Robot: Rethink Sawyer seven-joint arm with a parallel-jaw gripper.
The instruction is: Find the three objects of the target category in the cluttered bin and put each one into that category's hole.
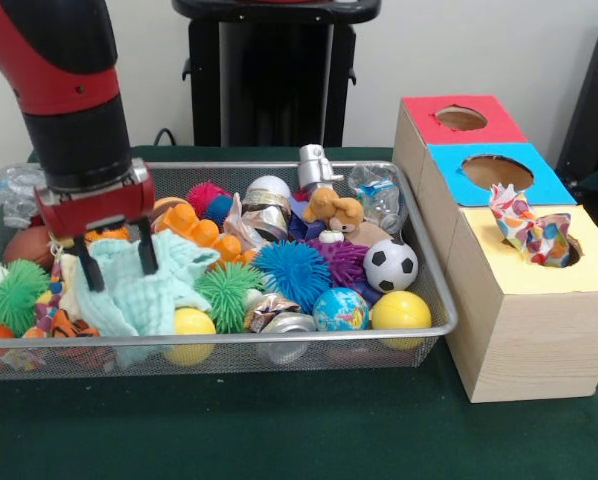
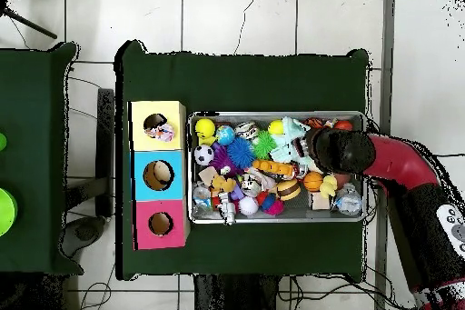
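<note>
The wire mesh bin (image 1: 309, 336) is full of toys, balls and cloths; it also shows in the overhead view (image 2: 272, 115). My gripper (image 1: 117, 274) hangs over the bin's left part in the front view. It is open, with its dark fingers (image 1: 148, 256) down on either side of a pale mint cloth (image 1: 144, 300). In the overhead view the gripper (image 2: 320, 148) is at the bin's right part, next to the mint cloth (image 2: 292, 143). Three boxes stand beside the bin, with red (image 1: 419, 112), blue (image 1: 449, 170) and yellow (image 1: 589, 270) tops. A patterned cloth (image 1: 529, 228) sticks out of the yellow box's hole.
The bin holds a soccer ball (image 1: 390, 265), yellow balls (image 1: 400, 311), a globe ball (image 1: 340, 309), spiky balls in blue (image 1: 292, 272) and green (image 1: 227, 292), a plush dog (image 1: 334, 209), cans and wrappers. The table has a dark green cover (image 1: 279, 430).
</note>
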